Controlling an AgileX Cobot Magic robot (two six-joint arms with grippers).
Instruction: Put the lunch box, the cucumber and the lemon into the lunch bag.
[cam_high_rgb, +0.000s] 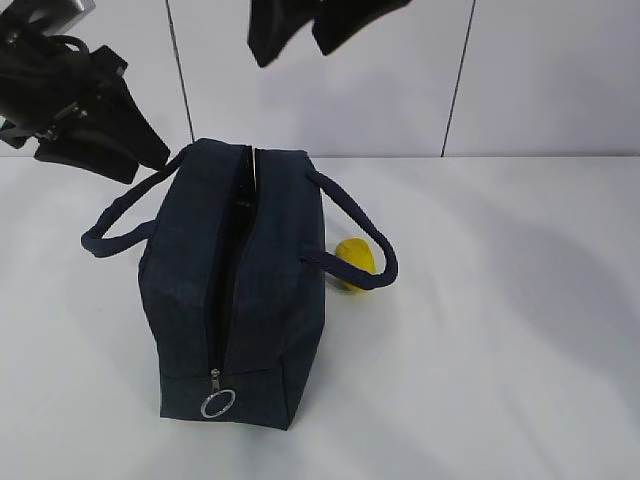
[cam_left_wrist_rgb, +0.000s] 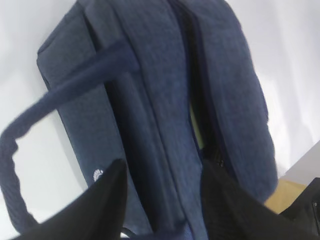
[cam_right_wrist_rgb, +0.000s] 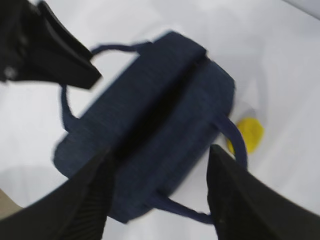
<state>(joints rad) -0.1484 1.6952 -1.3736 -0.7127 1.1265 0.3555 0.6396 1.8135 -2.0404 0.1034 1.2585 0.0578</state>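
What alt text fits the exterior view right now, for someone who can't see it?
A dark navy lunch bag stands on a white table, its top zipper open and the silver ring pull at the near end. A lemon lies beside its right handle; both grippers hang above, empty.

This is looking like a robot test lab rather than a home: a bare white table (cam_high_rgb: 520, 330) is standing against plain white wall panels (cam_high_rgb: 550, 70) split by dark seams, and two black robot arms are hanging over a few staged props.
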